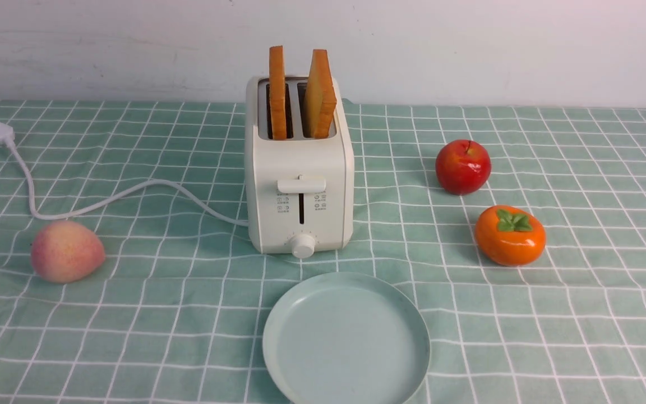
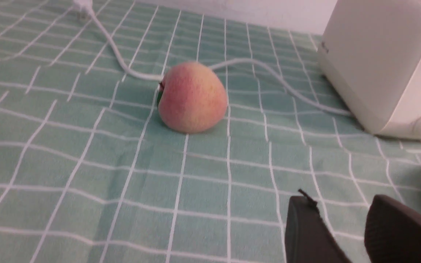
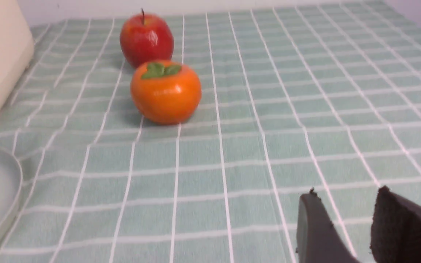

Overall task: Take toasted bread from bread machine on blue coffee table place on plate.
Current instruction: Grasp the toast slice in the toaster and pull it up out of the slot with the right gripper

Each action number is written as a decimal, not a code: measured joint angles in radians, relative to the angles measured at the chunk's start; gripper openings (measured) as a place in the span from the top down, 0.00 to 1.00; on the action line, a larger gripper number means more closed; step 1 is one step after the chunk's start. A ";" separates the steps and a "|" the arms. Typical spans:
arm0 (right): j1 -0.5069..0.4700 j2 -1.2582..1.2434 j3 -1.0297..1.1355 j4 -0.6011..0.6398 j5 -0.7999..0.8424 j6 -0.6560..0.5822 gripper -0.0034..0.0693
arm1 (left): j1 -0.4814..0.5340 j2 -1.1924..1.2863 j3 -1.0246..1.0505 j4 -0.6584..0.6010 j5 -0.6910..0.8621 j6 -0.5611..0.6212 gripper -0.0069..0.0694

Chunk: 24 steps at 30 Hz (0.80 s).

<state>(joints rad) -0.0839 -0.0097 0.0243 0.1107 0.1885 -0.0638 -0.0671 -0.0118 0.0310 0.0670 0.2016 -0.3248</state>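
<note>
Plate [image 1: 345,342] is lying empty nearest me on the table [image 1: 132,314]. Toaster [image 1: 299,185] just behind is holding left toast slice [image 1: 277,92] and right toast slice [image 1: 321,98] upright, edge-on. Left tool [image 2: 342,212] and right tool [image 3: 347,204] are hovering part-open, empty, both slices sitting forward between them. I'm judging neither arm nearer.

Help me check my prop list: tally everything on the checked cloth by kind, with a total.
Toast slices: 2
Toaster: 1
Plate: 1
Fruit: 3 (peach, red apple, persimmon)
Total: 7
</note>
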 joint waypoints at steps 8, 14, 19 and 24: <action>0.000 0.000 0.000 0.004 -0.274 0.000 0.62 | 0.000 0.000 0.000 0.001 -0.157 0.000 0.60; 0.000 0.000 0.000 0.006 -0.340 0.000 0.62 | 0.000 0.000 0.000 -0.003 -0.174 -0.006 0.60; 0.000 0.000 0.000 0.041 -0.479 0.079 0.62 | 0.000 0.000 0.000 -0.110 -0.400 -0.197 0.60; 0.000 0.000 -0.008 0.115 -0.698 0.176 0.62 | 0.000 0.000 -0.005 -0.168 -0.735 -0.369 0.60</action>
<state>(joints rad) -0.0839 -0.0097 0.0159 0.2256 -0.5091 0.1125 -0.0671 -0.0118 0.0264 -0.1014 -0.5334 -0.6942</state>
